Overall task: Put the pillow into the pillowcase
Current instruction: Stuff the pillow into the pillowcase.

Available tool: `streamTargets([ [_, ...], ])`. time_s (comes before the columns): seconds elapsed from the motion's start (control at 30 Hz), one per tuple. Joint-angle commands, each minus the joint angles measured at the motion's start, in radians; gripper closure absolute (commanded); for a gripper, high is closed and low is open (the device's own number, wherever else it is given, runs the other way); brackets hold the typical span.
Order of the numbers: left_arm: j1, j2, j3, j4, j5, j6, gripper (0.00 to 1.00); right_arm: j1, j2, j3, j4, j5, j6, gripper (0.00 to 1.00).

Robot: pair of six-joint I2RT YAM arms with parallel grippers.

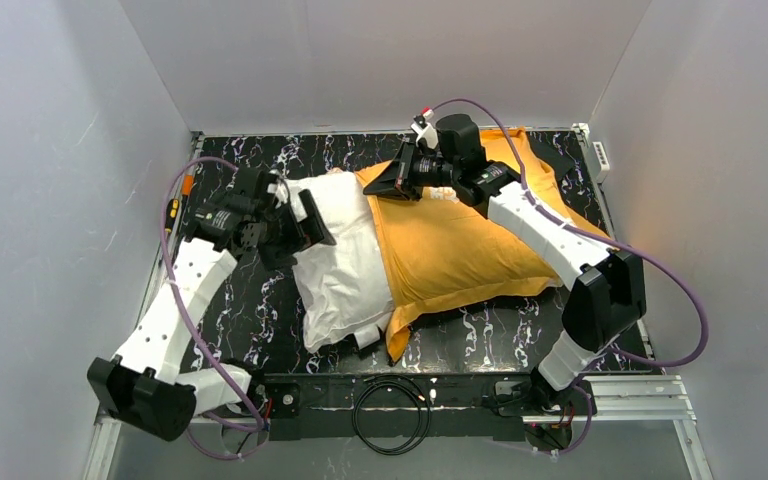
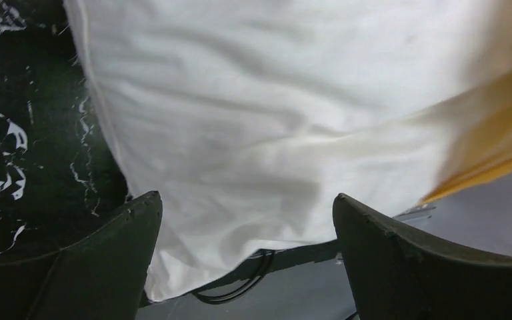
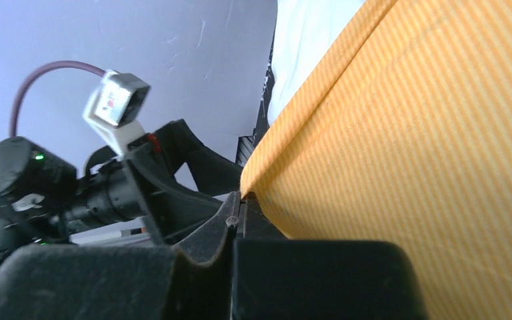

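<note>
Left wrist: tool (image 2: 245, 198) wide, near pillow (image 2: 260, 113)

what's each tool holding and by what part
The right tool pinches the pillowcase at its far open-end corner; the left tool, open at the pillow, holds nothing.

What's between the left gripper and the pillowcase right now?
The pillow: its bare white end sticks out of the pillowcase toward the open left gripper; top view shows it.

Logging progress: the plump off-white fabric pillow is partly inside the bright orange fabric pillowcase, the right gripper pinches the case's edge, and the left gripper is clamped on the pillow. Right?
Not quite: the left gripper is open, its fingers wide apart at the off-white pillow; the left wrist view shows this. The rest holds.
</note>
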Motion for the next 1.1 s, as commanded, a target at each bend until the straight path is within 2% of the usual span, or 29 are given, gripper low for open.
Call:
streamTargets([
  [0.0,0.056,-0.017,-0.133,-0.085,0.011,0.074,0.02,0.009,0.010,0.099,0.011,-0.094,-0.044,0.99],
  [0.1,0.082,0.002,-0.210,0.000,0.069,0.063,0.02,0.009,0.020,0.107,-0.009,-0.110,-0.055,0.99],
  [0.17,0.087,0.034,-0.274,0.131,0.165,0.041,0.08,0.011,0.026,0.110,-0.009,-0.127,-0.052,0.99],
  [0.2,0.087,0.054,-0.294,0.220,0.236,0.015,0.16,0.015,0.030,0.115,-0.007,-0.133,-0.051,0.99],
  [0.3,0.058,0.114,-0.342,0.575,0.394,-0.132,0.51,0.045,0.046,0.123,0.055,-0.165,-0.016,0.99],
  [0.4,-0.020,0.161,-0.324,0.897,0.420,-0.283,0.77,0.108,0.042,0.056,0.322,-0.183,0.153,0.99],
  [0.47,-0.077,0.210,-0.265,1.000,0.415,-0.336,0.99,0.157,0.042,0.010,0.514,-0.165,0.284,0.99],
  [0.57,-0.165,0.291,-0.143,1.051,0.400,-0.355,1.00,0.233,0.067,-0.036,0.708,-0.109,0.414,0.99],
  [0.67,-0.204,0.309,-0.128,1.088,0.367,-0.408,1.00,0.264,0.079,-0.107,0.818,-0.064,0.485,0.99],
  [0.73,-0.204,0.268,-0.178,1.089,0.330,-0.417,1.00,0.252,0.060,-0.128,0.735,-0.049,0.431,0.99],
  [0.9,-0.129,0.106,-0.370,1.017,0.242,-0.442,1.00,0.162,-0.015,-0.066,0.269,0.022,0.124,0.99],
  [0.93,-0.113,0.077,-0.386,0.979,0.230,-0.442,1.00,0.144,-0.024,-0.054,0.200,0.030,0.069,0.93],
  [0.97,-0.100,0.056,-0.391,0.935,0.220,-0.431,1.00,0.127,-0.034,-0.037,0.094,0.046,0.013,0.81],
  [1.0,-0.090,0.040,-0.388,0.905,0.222,-0.411,1.00,0.112,-0.047,-0.018,0.013,0.067,-0.040,0.64],
  [1.07,-0.078,0.013,-0.369,0.795,0.227,-0.376,0.82,0.078,-0.079,0.017,-0.132,0.123,-0.161,0.38],
])
